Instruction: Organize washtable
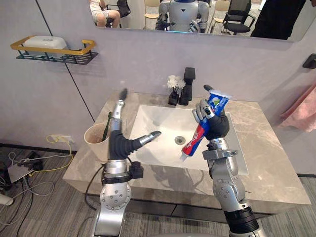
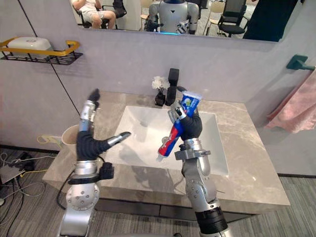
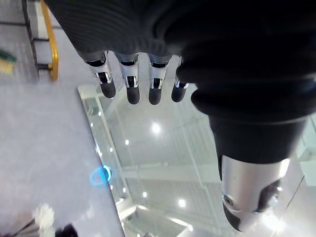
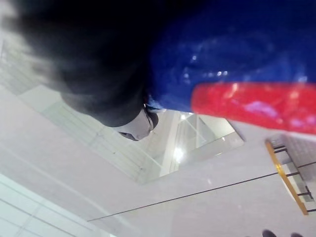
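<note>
Right robot hand curled round toothpaste tube, held above sink | left robot hand spread, empty | tube looks soft, light, probably slick; I'd grip mid-body, gently, away from cap.

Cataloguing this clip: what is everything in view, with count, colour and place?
countertop: 1, grey-brown marble
sink: 1, white, set in the countertop
toothpaste tube: 1, blue, red and white, held above the sink
cup: 1, beige, countertop's left end
toothbrush: 1, green, in the cup
faucet: 1, black, behind the sink
vase: 1, black, white flowers, beside the faucet
shelf: 1, yellow and black, left wall, holding a white box
towel: 1, pink, hanging at right
mirror: 1, above the countertop
left hand: 1, silver and dark, open, raised near the cup
right hand: 1, silver and dark, shut on the toothpaste tube
</note>
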{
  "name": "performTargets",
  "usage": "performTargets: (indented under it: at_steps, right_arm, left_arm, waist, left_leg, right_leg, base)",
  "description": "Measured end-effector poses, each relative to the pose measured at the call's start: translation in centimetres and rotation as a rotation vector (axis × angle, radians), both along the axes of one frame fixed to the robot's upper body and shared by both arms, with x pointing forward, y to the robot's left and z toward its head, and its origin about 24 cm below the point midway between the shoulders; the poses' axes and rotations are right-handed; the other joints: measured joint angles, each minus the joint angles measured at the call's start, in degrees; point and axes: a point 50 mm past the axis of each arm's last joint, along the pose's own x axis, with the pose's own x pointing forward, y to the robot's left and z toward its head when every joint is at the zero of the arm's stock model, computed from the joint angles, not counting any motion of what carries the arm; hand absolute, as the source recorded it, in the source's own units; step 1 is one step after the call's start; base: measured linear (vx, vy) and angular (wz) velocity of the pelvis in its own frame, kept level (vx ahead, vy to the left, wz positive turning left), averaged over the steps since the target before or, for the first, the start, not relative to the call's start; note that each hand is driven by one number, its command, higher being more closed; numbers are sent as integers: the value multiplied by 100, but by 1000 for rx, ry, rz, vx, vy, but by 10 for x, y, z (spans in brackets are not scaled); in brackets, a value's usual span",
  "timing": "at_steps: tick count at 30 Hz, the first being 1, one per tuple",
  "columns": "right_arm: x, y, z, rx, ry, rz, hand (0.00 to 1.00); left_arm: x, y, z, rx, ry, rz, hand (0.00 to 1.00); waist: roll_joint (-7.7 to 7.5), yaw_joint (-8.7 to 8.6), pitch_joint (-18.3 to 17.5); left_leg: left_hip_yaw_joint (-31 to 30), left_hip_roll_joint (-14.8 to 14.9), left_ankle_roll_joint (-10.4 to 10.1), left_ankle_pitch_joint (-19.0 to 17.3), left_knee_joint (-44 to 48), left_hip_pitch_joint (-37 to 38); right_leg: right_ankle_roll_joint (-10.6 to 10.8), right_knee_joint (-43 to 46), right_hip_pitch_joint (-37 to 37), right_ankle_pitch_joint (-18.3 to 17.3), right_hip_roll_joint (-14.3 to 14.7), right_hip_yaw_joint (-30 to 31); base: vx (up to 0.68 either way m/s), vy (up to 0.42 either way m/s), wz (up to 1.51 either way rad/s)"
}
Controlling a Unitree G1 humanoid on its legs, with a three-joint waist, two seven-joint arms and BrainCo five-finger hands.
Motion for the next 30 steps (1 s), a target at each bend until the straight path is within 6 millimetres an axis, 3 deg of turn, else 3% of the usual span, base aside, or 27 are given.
performTargets:
  at_steps: [3, 7, 11, 13, 19, 23, 25, 30]
  right_arm:
    - [-1, -3, 0, -31, -4, -36, 100]
    - [-10, -22, 7, -22, -43, -136, 100]
    - [-11, -34, 9, -17, -50, -220, 100]
    - [-11, -36, 8, -14, -43, -244, 100]
    - [-11, -37, 9, -30, -44, -263, 100]
    - [-11, -39, 9, -22, -36, -277, 100]
    - [-11, -39, 9, -21, -36, -279, 100]
    - [-11, -38, 11, -28, -49, -291, 100]
  left_arm:
    - [-10, 31, -3, -49, 2, 178, 0]
    - [-30, 70, -17, -124, 42, 400, 0]
    - [-38, 88, -32, -165, 102, 496, 0]
    - [-43, 97, -49, -188, 182, 536, 0]
    - [-50, 109, -95, -253, 394, 591, 0]
    - [-56, 110, -140, -344, 601, 577, 0]
    - [-68, 107, -179, -426, 775, 572, 0]
    - [-88, 98, -223, -516, 995, 549, 0]
  waist:
    - [-5, -1, 3]
    - [-3, 54, 3]
    - [-8, 153, 2]
    - [-7, 159, 2]
    - [-12, 283, 2]
    - [-24, 311, -1]
    - [-33, 312, 3]
    - [-101, 311, 34]
  left_leg:
    - [-45, -27, 0, 16, -23, -87]
    - [-158, -62, 33, 44, -25, -100]
    - [-219, -72, 34, 44, -27, -138]
    - [-282, -74, 36, 45, -26, -171]
    - [-344, -86, 40, 48, -26, -198]
    - [-482, -99, 41, 49, -29, -280]
    - [-526, -114, 45, 83, -26, -273]
    - [-647, -161, 46, 83, -20, -285]
  right_leg:
    - [24, 0, -1, -40, -29, -110]
    - [38, 2, 0, -69, -59, -208]
    - [40, 2, 1, -71, -77, -286]
    - [59, 3, 0, -85, -109, -337]
    - [61, 3, 10, -103, -152, -434]
    - [96, 4, 32, -152, -167, -553]
    - [113, 4, 34, -166, -173, -610]
    - [130, 4, 80, -190, -215, -730]
  base:
    - [-33, 1, 16]
    - [26, 8, 14]
    - [9, 6, 11]
    - [-7, 0, 15]
    - [-26, 5, 7]
    - [-40, -12, 15]
    - [-2, -7, 18]
    - [-14, 7, 11]
